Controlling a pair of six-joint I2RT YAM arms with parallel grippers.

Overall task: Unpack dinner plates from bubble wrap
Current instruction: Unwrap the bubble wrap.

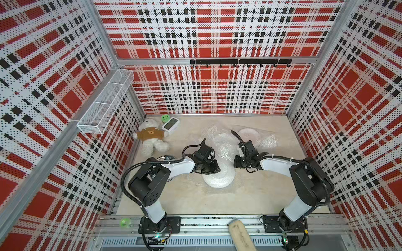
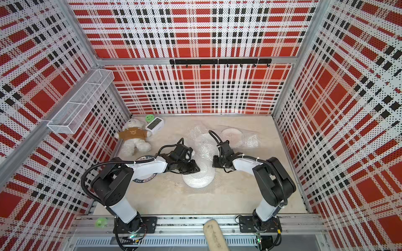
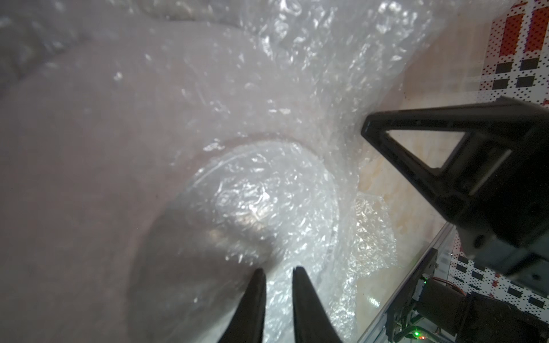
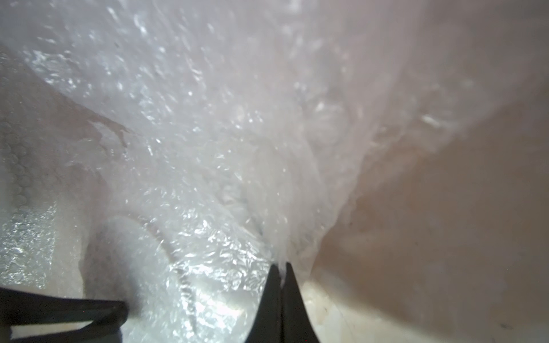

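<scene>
A dinner plate [image 1: 218, 177] wrapped in bubble wrap [image 1: 226, 152] lies mid-table in both top views. My left gripper [image 1: 217, 168] reaches over its middle; in the left wrist view its jaws [image 3: 279, 271] stand narrowly apart over the wrapped middle. My right gripper [image 1: 235, 162] is at the plate's right edge, shut on a bunched fold of bubble wrap [image 4: 285, 231] in the right wrist view. Two more wrapped plates [image 1: 224, 139] [image 1: 248, 133] lie behind. A plate with a dark lettered rim [image 1: 165, 157] shows under my left arm.
A teddy bear [image 1: 151, 139], a white clock [image 1: 170, 125] and a green disc [image 1: 165, 118] sit at the back left corner. A wire basket [image 1: 106, 102] hangs on the left wall. A hook rail [image 1: 240, 62] crosses the back wall. A pale handle [image 1: 240, 236] pokes in at the front.
</scene>
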